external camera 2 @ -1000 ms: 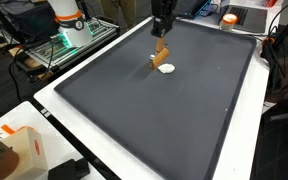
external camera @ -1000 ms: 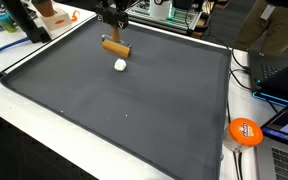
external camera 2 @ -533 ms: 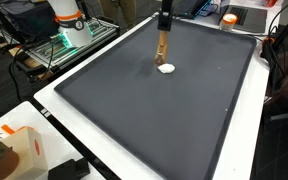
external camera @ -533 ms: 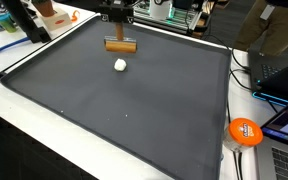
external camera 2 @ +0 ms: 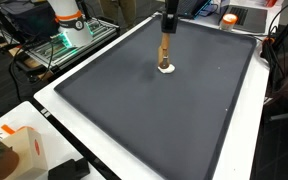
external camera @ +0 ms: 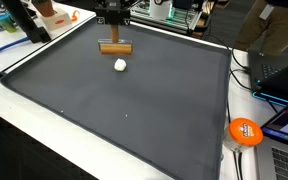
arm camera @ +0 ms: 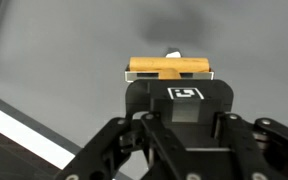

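My gripper is shut on the handle of a short brown wooden roller and holds it level a little above the dark grey mat, near the mat's far edge. In an exterior view the roller hangs under the gripper. A small white ball lies on the mat just in front of the roller; in an exterior view it lies directly below the roller. In the wrist view the roller lies crosswise beyond the gripper, with the white ball peeking out behind it.
A clear jar with an orange lid stands off the mat by a laptop. An orange and white box stands past the mat's far corner. A white box and the robot base flank the mat. Cables run along the mat's edge.
The held roller has turned partway round, and the gripper has shifted slightly towards the mat's far edge. The white ball has not moved.
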### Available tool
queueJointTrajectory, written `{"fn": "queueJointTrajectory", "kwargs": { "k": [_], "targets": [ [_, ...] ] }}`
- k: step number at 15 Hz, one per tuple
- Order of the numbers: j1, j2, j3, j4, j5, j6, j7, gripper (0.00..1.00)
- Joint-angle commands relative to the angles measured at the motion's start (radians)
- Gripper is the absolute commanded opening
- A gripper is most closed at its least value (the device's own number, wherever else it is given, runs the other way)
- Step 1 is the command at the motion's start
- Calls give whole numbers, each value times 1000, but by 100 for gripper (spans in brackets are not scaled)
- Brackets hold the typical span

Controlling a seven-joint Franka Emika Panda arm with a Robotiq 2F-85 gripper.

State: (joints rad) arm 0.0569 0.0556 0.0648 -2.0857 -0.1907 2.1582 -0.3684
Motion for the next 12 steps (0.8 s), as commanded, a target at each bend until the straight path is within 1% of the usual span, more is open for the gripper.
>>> {"fn": "queueJointTrajectory", "kwargs": {
  "k": [1,4,7,12],
  "targets": [
    [-3,68,-3,46,-74,-1,-62,22],
    [-5,118,12,72,-37,23,-167,22],
    [-9,167,26,104,-33,62,-250,22],
    [-12,218,51,152,12,78,-379,22]
  ]
}}
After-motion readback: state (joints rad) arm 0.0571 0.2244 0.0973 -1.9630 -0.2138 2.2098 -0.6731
